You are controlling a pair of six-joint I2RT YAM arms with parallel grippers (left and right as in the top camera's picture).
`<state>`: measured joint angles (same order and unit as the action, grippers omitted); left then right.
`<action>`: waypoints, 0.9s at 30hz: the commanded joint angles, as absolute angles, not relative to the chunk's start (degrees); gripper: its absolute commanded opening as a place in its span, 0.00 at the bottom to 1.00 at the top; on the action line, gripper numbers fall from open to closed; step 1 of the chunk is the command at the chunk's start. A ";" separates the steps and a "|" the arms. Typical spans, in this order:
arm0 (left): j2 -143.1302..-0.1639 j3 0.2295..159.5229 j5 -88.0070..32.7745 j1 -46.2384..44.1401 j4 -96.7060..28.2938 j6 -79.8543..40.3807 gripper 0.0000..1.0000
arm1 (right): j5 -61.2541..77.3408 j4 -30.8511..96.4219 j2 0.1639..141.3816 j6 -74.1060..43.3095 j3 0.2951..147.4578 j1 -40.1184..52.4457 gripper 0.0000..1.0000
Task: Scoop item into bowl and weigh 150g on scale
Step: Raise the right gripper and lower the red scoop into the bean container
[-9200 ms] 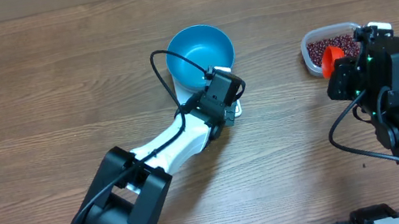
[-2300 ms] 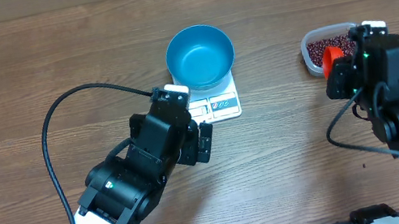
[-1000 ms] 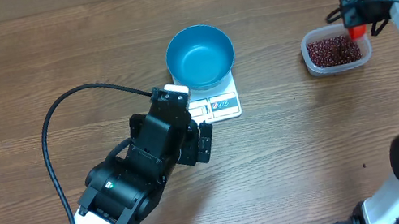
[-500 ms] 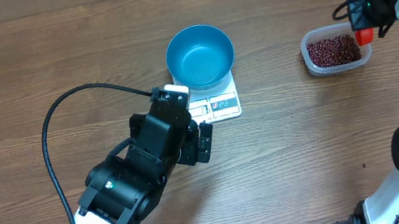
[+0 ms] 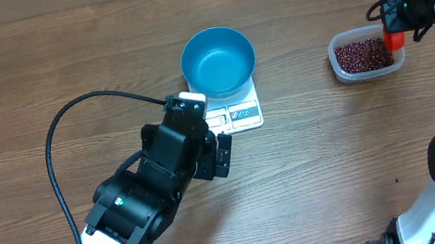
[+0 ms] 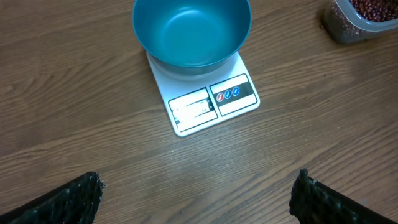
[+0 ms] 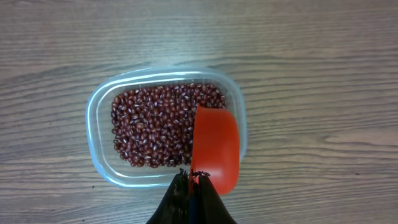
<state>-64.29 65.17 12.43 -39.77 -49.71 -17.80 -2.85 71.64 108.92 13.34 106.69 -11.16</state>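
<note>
Barely begun: blue bowl (image 5: 218, 59) set on the white scale (image 5: 234, 116) in the middle of the desk (image 5: 28, 65), with nothing in it. All maroon beans (image 5: 363, 53) heaped in the clear tub (image 5: 338, 65), well off to the right. Left to do, by the look of it: scooping, carrying, pouring, weighing.

Right gripper (image 7: 190, 179) far out on a stretched arm, pointing down over the tub's edge, jaws pressed together on the handle of a red scoop (image 7: 214, 149) — no beans showing in it. Left gripper (image 6: 196, 199) parked just short of the scale — jaws spread wide, empty.

The display (image 6: 193, 107) on the scale (image 6: 213, 87) is unreadably small.
</note>
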 commanded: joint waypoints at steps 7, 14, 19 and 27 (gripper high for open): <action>-64.51 65.08 12.16 -39.75 -49.50 -16.73 1.00 | -1.91 70.89 111.31 13.56 106.08 -11.22 0.04; -64.51 65.08 12.16 -39.75 -49.50 -16.73 1.00 | -1.80 70.85 112.90 13.58 106.06 -11.29 0.04; -64.51 65.08 12.16 -39.75 -49.50 -16.71 0.99 | -1.30 71.05 115.98 13.65 106.06 -11.27 0.04; -64.51 65.08 12.16 -39.75 -49.50 -16.73 0.99 | 0.14 71.70 119.17 13.87 106.06 -11.27 0.04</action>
<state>-64.29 65.17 12.45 -39.77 -49.71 -17.80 -0.62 71.20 117.69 13.58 106.15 -11.14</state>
